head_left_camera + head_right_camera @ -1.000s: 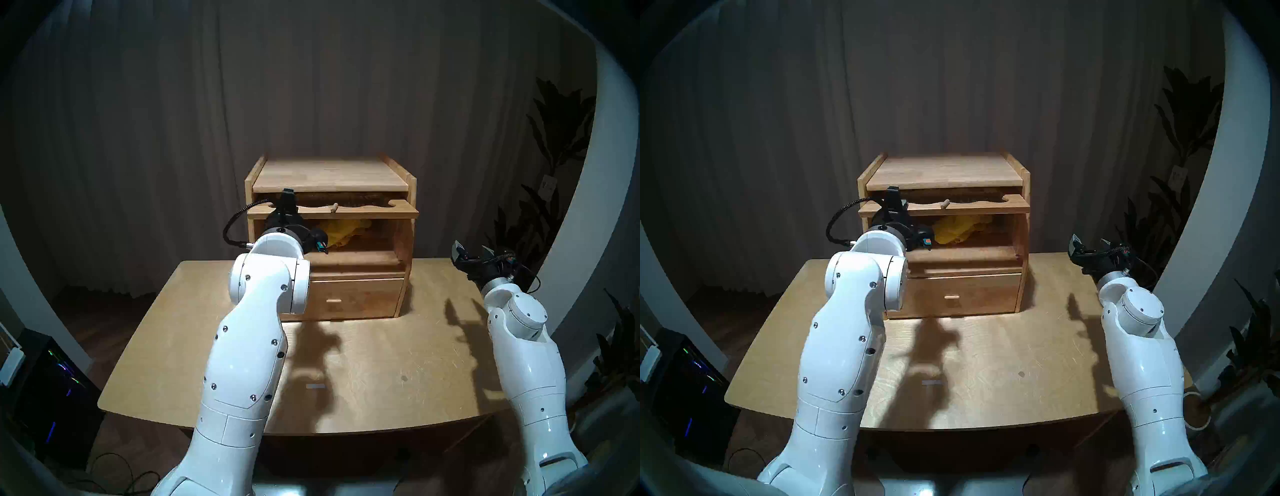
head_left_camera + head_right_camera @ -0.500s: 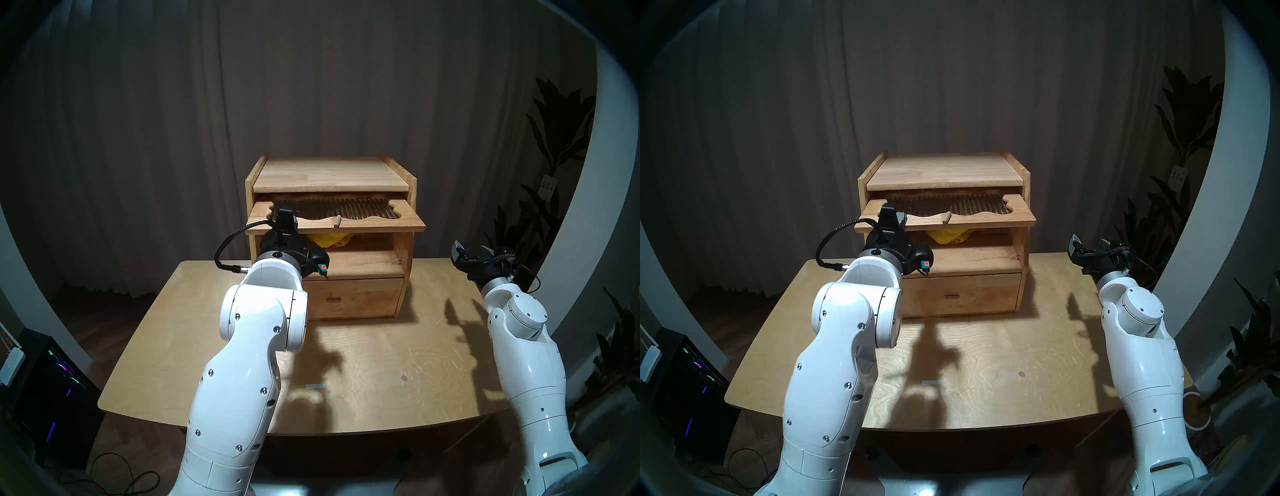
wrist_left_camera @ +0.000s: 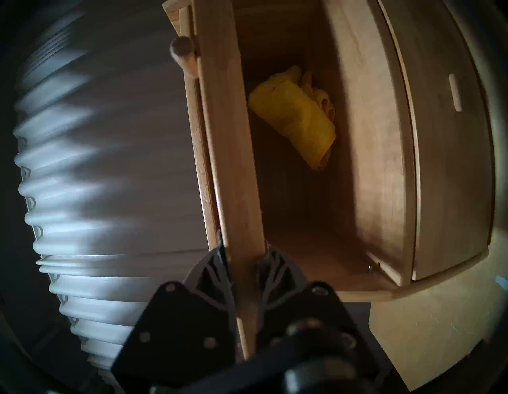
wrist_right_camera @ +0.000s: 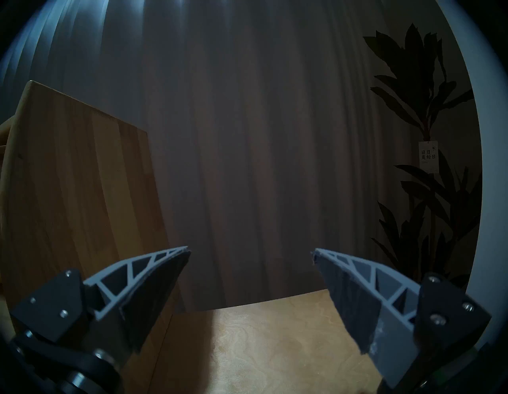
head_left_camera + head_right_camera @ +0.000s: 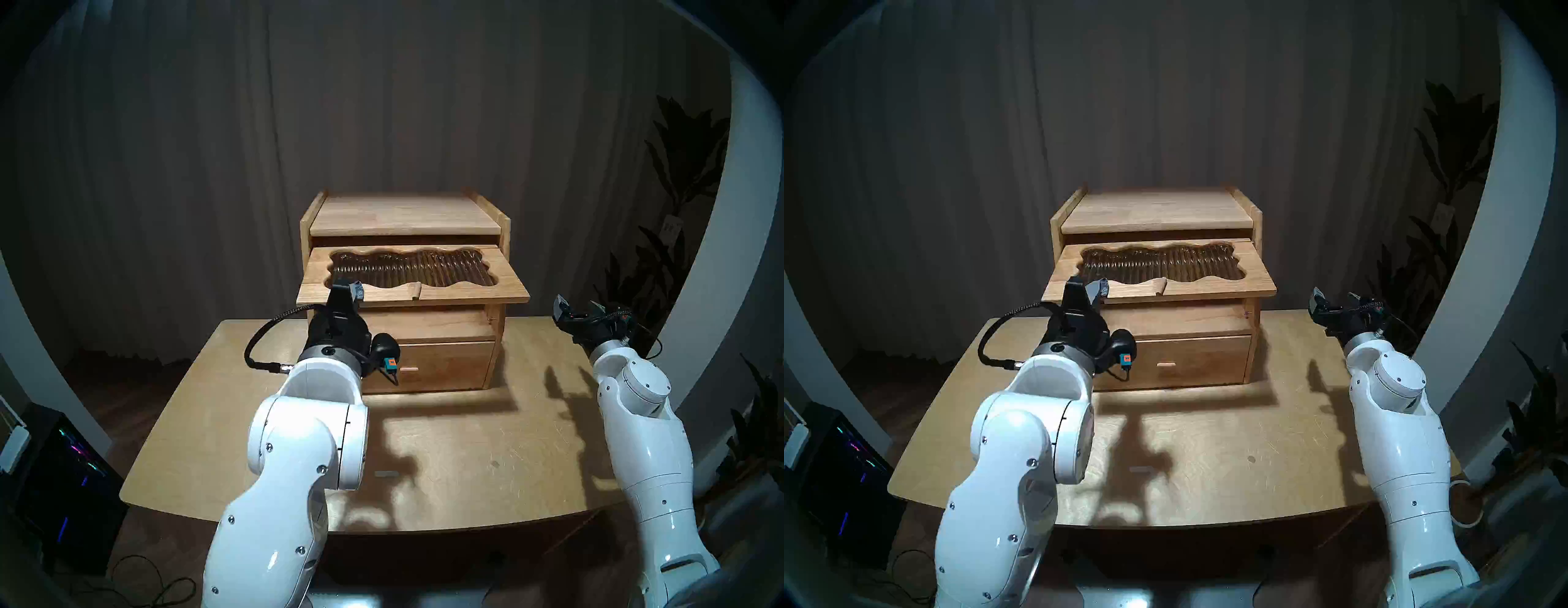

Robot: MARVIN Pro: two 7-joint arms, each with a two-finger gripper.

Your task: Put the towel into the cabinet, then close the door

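towel (image 3: pixel 295 115) first: it is already inside, a soft yellow roll lying deep in the upper compartment, well back from the opening, touching nothing of mine. being light and limp, it should sit put and not spring into the door's way.

nearest me, my left tool (image 3: pixel 244 253) is clamped on the front edge of the door (image 5: pixel 413 276), one finger on each face of the wooden frame, near the left corner. i judge that a fair place to hold: the frame is stiff and plain wood, while the ribbed glass (image 5: pixel 411 267) in the wavy window is the fragile part and i want no pressure on it. the peg knob (image 5: pixel 416 292) sits further along the same edge, untouched.

the door stands out roughly level from under the top board, so closing is the step in hand and only partly done. a thin panel held at one corner may twist or bind, so i would swing it down slowly.

off to the side, my right tool (image 4: pixel 251 254) hangs wide and empty above the table (image 5: pixel 466 446), beside the cabinet (image 5: pixel 403 212) wall.
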